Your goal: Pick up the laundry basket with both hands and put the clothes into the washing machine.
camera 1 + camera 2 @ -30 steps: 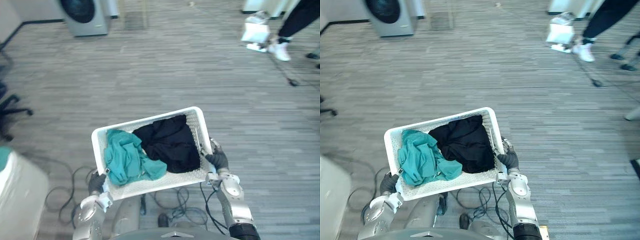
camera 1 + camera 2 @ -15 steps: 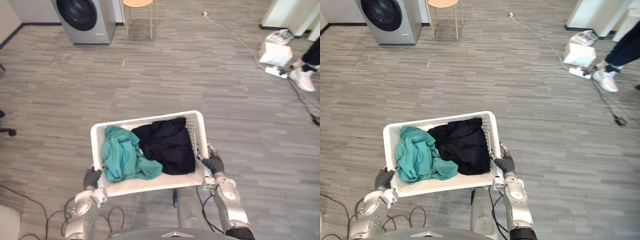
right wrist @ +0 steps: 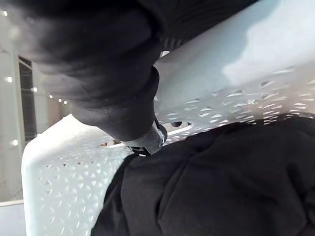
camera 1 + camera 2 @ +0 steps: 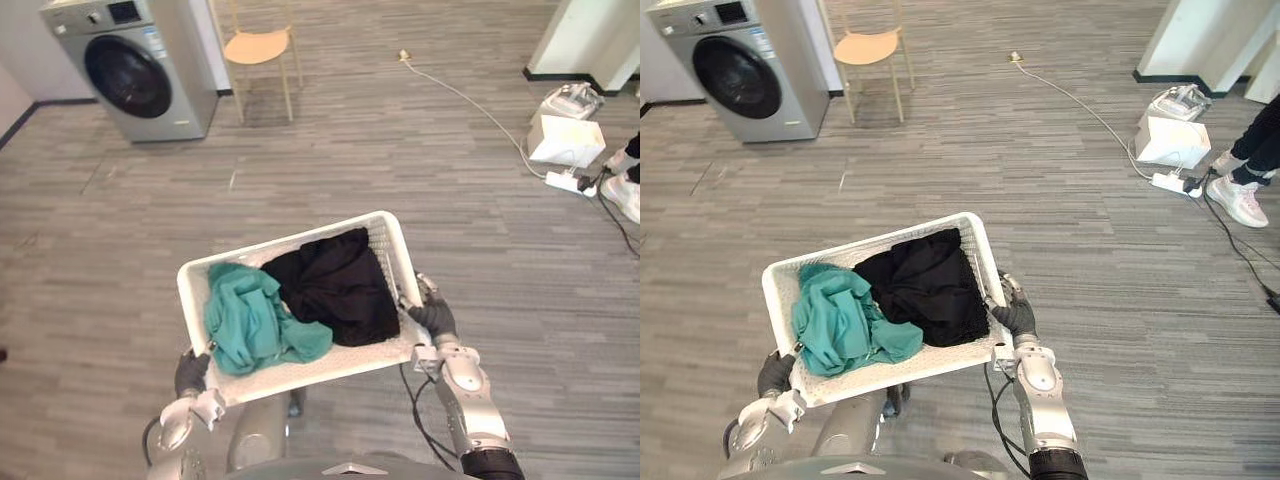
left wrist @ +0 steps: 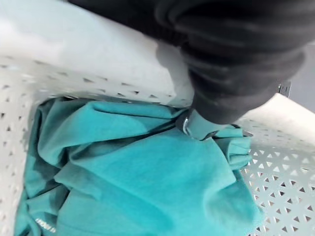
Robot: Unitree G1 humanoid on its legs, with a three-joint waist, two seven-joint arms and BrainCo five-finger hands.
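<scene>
You had the left hand [image 4: 190, 372] clamped on the near-left corner of the laundry basket [image 4: 290, 238], its fingers [image 5: 224, 83] curled over the rim and reaching down to the teal garment [image 4: 250, 320] inside. Your right hand [image 4: 432, 318] gripped the right end, fingers hooked round the rim just beside the black garment [image 4: 338, 285]. The basket hung between both hands above the floor [image 4: 450, 180], with the washing machine [image 4: 135, 70] well ahead on the left, next to a chair [image 4: 258, 48].
</scene>
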